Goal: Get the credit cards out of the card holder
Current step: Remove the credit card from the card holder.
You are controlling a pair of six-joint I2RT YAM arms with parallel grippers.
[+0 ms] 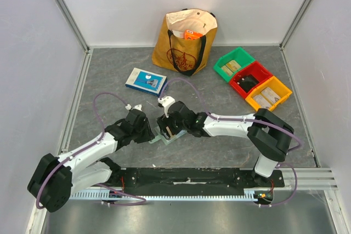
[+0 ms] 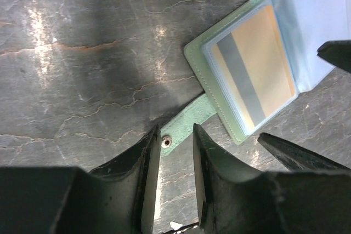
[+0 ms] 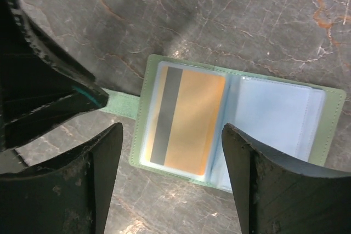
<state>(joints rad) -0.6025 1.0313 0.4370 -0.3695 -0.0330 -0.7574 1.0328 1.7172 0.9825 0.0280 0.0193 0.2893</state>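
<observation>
Your left hand (image 2: 176,131) sits low over the grey marbled surface (image 2: 82,53), slightly parted on either side of the snap end of the pale green strap (image 2: 193,118). Just right of it, the small pale green card holder (image 3: 274,116) lies open and flat, with a gold card with a grey stripe (image 3: 186,119) in its left clear pocket. Your right hand (image 3: 173,131) hovers above it, spread wide.
</observation>
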